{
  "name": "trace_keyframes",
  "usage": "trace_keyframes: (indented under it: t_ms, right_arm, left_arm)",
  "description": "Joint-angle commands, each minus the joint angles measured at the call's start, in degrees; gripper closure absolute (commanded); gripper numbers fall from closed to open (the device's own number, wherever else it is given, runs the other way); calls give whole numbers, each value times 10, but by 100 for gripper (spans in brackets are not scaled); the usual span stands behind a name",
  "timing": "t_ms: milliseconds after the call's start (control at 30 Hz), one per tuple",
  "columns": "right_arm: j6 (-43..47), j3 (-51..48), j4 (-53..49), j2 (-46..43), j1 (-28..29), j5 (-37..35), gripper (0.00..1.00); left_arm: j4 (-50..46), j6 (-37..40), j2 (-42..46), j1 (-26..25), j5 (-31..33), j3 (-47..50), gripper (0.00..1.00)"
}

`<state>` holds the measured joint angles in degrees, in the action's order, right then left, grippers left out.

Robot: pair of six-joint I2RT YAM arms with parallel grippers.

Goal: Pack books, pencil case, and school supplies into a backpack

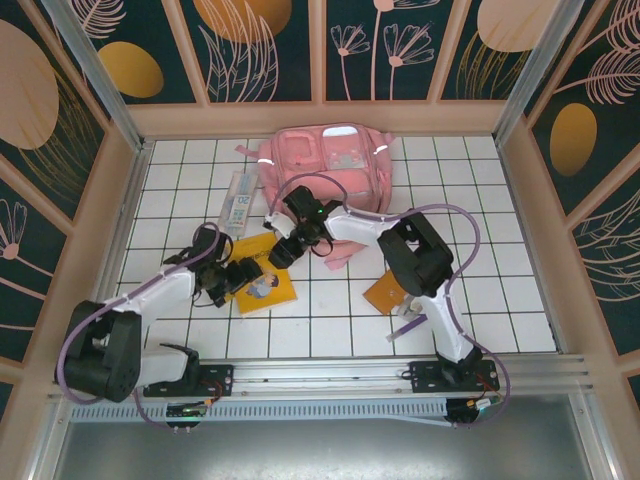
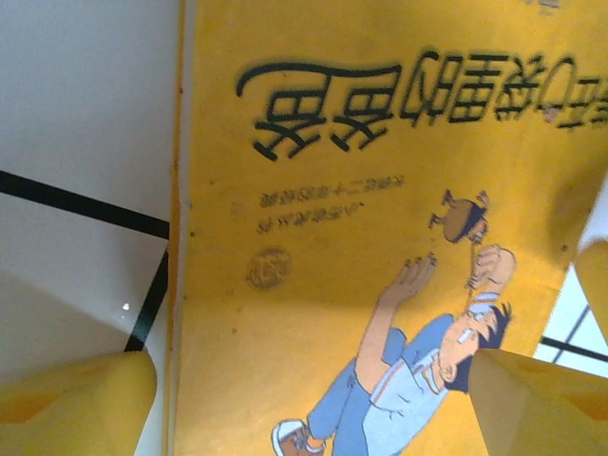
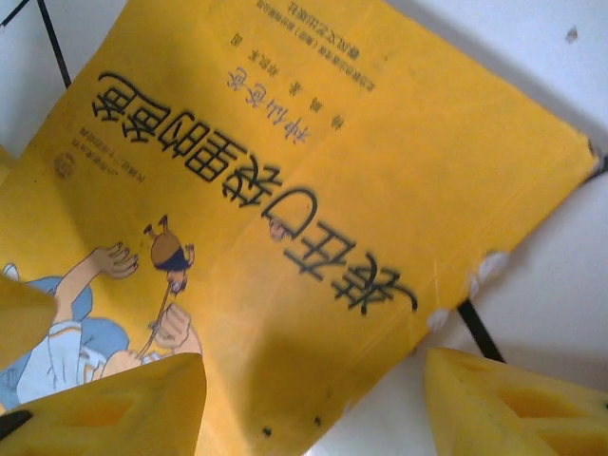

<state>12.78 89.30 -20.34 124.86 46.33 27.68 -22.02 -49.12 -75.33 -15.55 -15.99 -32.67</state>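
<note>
Lower right of the top view, nearest the bases: purple pen [image 1: 408,325] and small orange booklet [image 1: 385,295], flat on the table [image 1: 500,290], just beside each other, not yet packed.

Centre-left, a little farther: yellow booklet [image 1: 265,288], flat on the table, cover up. Left fingers [image 2: 76,404] spread wide at its left edge, one over bare tile and the other over the cover, nothing clamped. Right fingers [image 3: 114,408] likewise wide at its upper-right corner, straddling the edge, empty.

Farther, up and left of the booklet: pencil case [image 1: 240,205], lying on the table, apart from the bag. Farthest, top centre: pink backpack [image 1: 330,160]. Cannot tell whether its main opening is unzipped.

Probable step: two-sided pick of the yellow booklet. Packing judged barely begun.

Hazards:
- Thin cover flush with the table. Expect tips to skate across it rather than get under the edge; closing from above would buckle or crease the paper.
- Unequal pull from the two sides. Expect a bent spine, or a tear at the already nicked corner.
- Sideways shove during closing. Expect the booklet to slide out of reach.
- Unverified bag opening. Confirm access before carrying anything over.
</note>
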Motion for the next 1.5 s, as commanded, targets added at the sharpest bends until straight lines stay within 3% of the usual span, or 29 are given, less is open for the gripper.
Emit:
trace_keyframes:
  t_ms: [0, 133, 333, 467, 733, 967, 1033, 1167, 1233, 1333, 1467]
  right_arm:
    - [-20, -30, -14, -43, -4, -29, 36]
    - [-30, -38, -33, -26, -5, -13, 39]
    - [-36, 25, -88, 45, 4, 37, 48]
    - [-43, 81, -131, 82, 0, 74, 47]
    - [-90, 164, -200, 113, -28, 243, 41]
    - [-136, 217, -243, 149, -35, 304, 40]
    - [-137, 216, -237, 146, -35, 306, 49]
    - [-131, 204, -211, 117, -37, 318, 81]
    - [-143, 180, -171, 82, -40, 311, 87]
    - [-190, 113, -69, 5, -59, 296, 96]
    - [-278, 8, 86, -108, -129, 276, 100]
  left_arm:
    - [-21, 29, -60, -1, 27, -10, 17]
    - [17, 39, -79, -2, 8, -11, 31]
    - [104, 40, -107, -2, -139, 18, 42]
    - [131, 10, -106, -1, -139, 47, 53]
    - [205, -31, -144, 50, -174, 125, 81]
    - [214, -15, -150, 58, -193, 132, 83]
    - [213, -13, -145, 59, -191, 129, 82]
    - [196, 8, -95, 59, -179, 112, 68]
    - [153, 45, -49, 59, -145, 81, 61]
    - [118, 116, 39, 58, -103, 32, 37]
    - [194, 203, 158, 53, -106, 18, 36]
